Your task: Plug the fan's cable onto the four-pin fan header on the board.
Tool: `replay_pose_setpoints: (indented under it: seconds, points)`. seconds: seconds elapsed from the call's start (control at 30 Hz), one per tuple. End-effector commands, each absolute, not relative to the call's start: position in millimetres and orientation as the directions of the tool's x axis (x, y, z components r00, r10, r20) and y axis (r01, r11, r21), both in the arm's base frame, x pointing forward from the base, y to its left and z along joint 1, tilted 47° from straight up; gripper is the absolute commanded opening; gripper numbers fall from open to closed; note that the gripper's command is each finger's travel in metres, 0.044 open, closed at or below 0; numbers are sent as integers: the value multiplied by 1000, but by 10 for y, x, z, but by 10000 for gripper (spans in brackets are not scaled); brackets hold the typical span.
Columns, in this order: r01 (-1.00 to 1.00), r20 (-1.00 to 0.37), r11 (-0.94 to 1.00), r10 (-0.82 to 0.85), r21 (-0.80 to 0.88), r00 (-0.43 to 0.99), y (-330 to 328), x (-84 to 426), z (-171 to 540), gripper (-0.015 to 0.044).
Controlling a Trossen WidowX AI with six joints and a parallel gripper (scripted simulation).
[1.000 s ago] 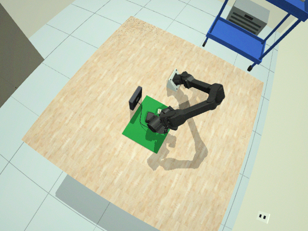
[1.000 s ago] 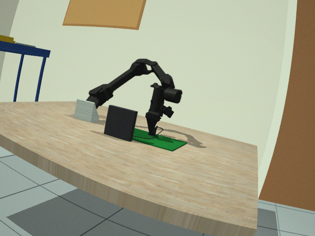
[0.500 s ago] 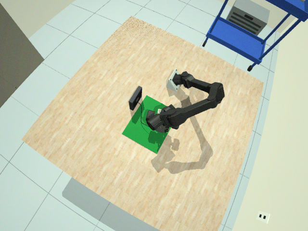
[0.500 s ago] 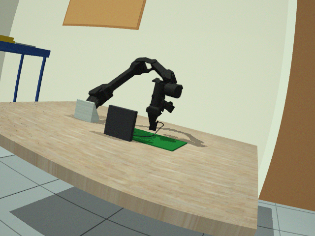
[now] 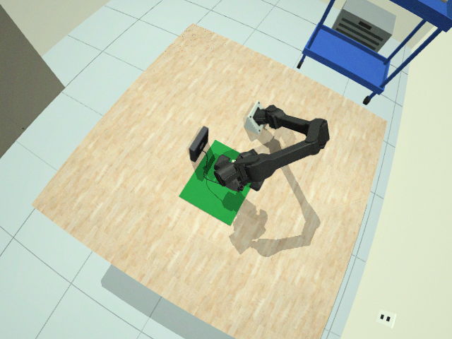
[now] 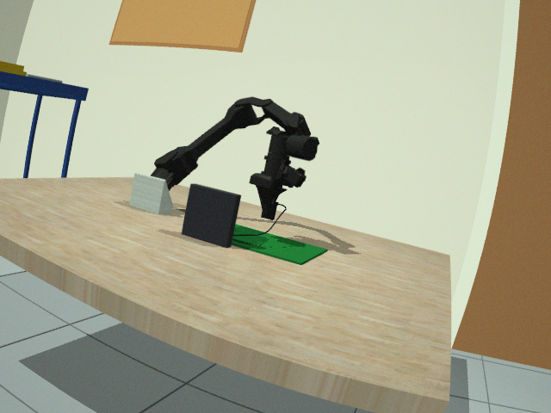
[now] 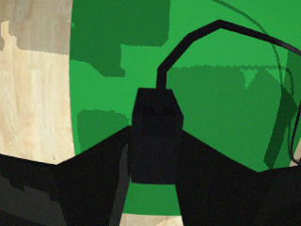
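Observation:
My gripper [image 6: 268, 216] [image 7: 153, 135] is shut on the fan's black plug [image 7: 157, 160], which stands upright between the fingers. The fingertips are above the green board [image 5: 197, 195] [image 6: 302, 255] [image 7: 101, 94], with a gap below them in the exterior view. The black cable [image 5: 207, 158] [image 7: 204, 30] leaves the plug's far end in the wrist view, bends to the right and runs to the fan [image 5: 198, 144] [image 6: 211, 215]. A small whitish part, probably the header [image 5: 233, 160], shows beside the gripper in the top view. Its pins cannot be made out, and the wrist view does not show it.
The dark square fan stands upright by the board's edge. The arm's pale base block [image 5: 251, 122] [image 6: 150, 193] is on the wooden table [image 5: 145, 127] [image 6: 267, 302] behind the board. A blue cart [image 5: 347, 60] stands on the floor beyond the table. The slack cable loops over the board.

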State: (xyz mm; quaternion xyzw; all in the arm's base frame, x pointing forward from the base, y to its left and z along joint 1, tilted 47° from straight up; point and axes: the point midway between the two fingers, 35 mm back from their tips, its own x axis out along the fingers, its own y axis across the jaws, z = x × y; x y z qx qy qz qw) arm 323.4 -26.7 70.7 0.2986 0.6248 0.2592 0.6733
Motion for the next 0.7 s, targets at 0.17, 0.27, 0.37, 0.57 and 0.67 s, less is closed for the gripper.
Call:
replay_pose_setpoints:
  seconds: [0.17,0.27,0.37,0.57,0.67]
  points:
    - [341,-689,629,720,698,82,-317,3134,658,0]
    - [437,-689,595,720,674,82,-329,3107,644,0]
    - [528,-690,555,719,642,82,-341,3080,630,0]
    - [692,-690,457,719,558,82,-364,3024,602,0]
    - [763,-690,400,719,507,82,-374,2997,588,0]
